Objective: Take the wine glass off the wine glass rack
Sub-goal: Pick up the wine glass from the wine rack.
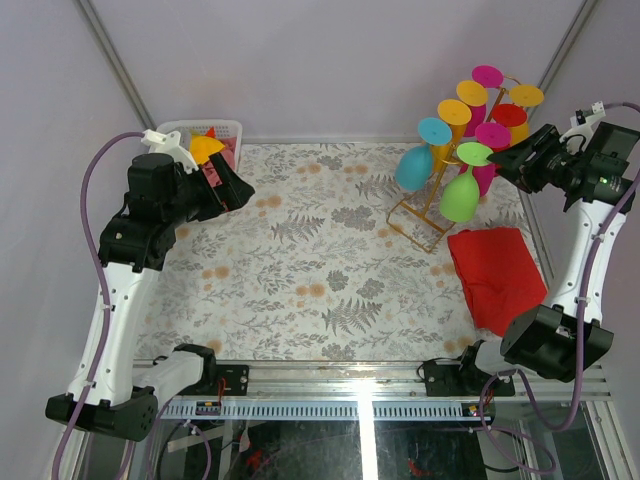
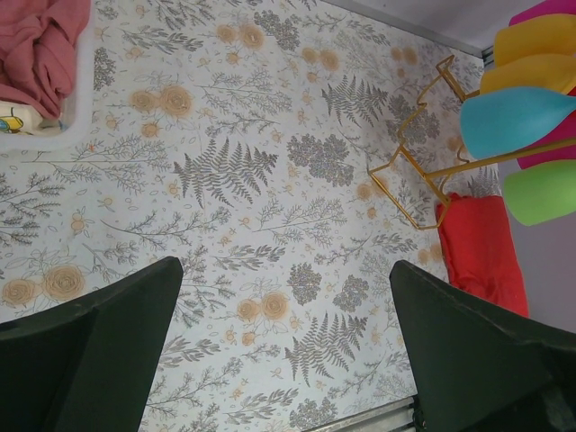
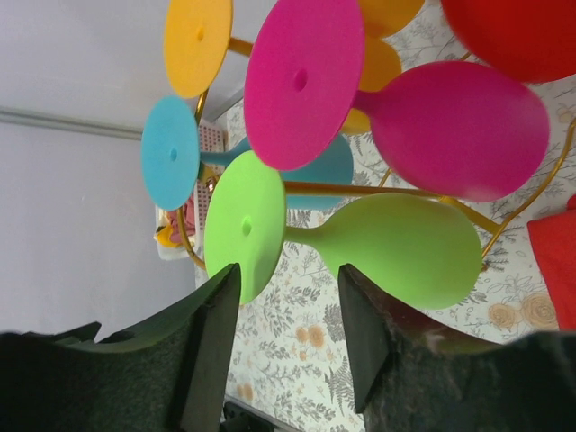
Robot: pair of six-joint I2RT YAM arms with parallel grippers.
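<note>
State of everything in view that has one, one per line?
wine glass rack, upright, loaded
green wine glass, hanging bowl-down on wine glass rack, not gripped
blue wine glass, hanging on wine glass rack
red cloth, folded, lying flat
left gripper, open, empty
right gripper, open, empty, just short of green wine glass

The green wine glass (image 3: pixel 396 252) is looking smooth and matt; the wine glass rack (image 1: pixel 425 222) is shining like thin gold metal.
</note>
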